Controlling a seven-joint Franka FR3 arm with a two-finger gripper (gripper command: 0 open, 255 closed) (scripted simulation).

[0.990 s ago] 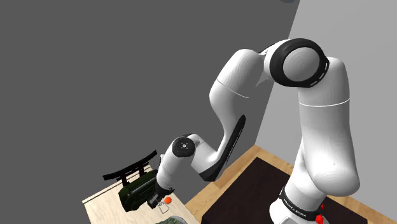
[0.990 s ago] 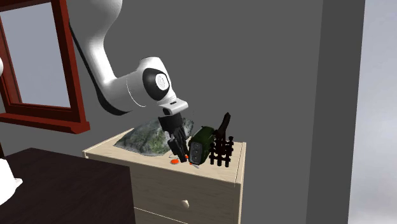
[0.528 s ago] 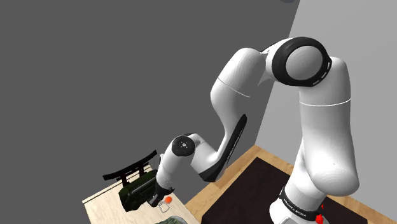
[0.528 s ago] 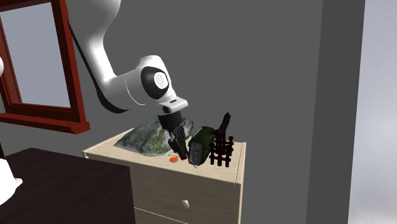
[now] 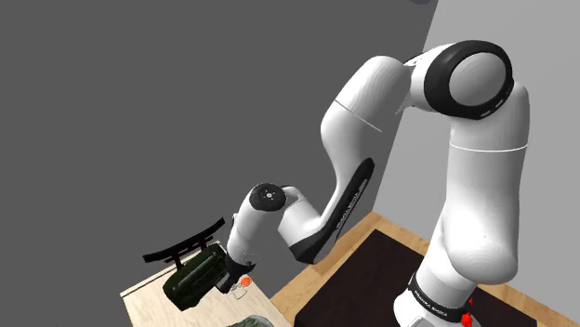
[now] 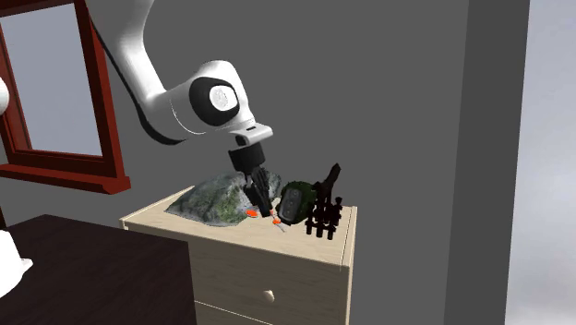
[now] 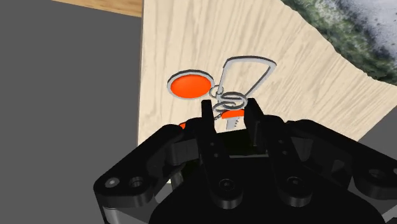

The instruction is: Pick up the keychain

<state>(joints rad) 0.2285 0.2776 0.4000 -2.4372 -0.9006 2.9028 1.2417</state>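
Note:
The keychain (image 7: 191, 84) has an orange disc, small metal rings and a silver carabiner. My black gripper (image 7: 230, 118) is shut on it, the two fingers clasping its rings and a second orange piece. In the second exterior view the gripper (image 6: 262, 199) points down over the light wooden dresser top (image 6: 166, 224), and the keychain (image 6: 251, 213) dangles just above the wood. The shoulder view has the gripper (image 5: 232, 277) beside the orange keychain (image 5: 245, 281) near the dresser's front edge.
A dark green case (image 6: 295, 200) leans tilted against a black torii-shaped rack (image 6: 323, 210) close to the gripper. A mossy grey rock (image 6: 214, 198) lies behind. A red window frame (image 6: 97, 102) hangs on the second exterior view's left. The dresser edge drops to a light wooden floor.
The gripper has risen from the dresser top with the keychain in it. The dark green case has shifted and tipped toward the black rack. The arm's upper joints have swung upward.

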